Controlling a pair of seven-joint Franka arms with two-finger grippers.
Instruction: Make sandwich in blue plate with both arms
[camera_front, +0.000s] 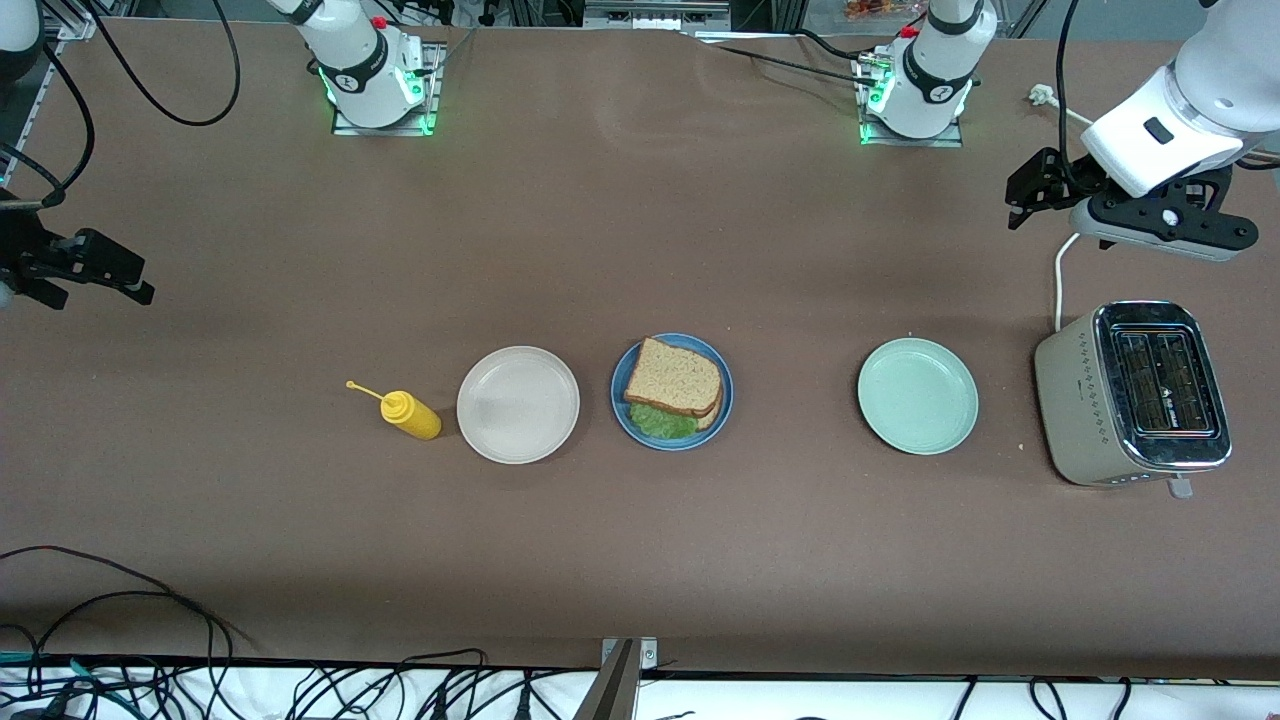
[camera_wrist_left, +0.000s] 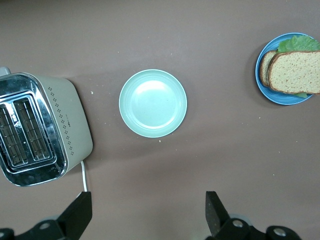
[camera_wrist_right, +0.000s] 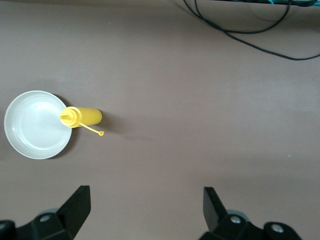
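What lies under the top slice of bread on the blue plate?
Under the top slice a green lettuce leaf pokes out over a second slice's edge on the blue plate. Anything else between is covered.

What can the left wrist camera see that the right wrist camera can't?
Only the left wrist view shows the toaster, the pale green plate and the blue plate with the sandwich on it. Only the right wrist view shows the white plate, the yellow mustard bottle and some black cables. Both show the brown table and their own open, empty end effector: the left end effector and the right end effector.
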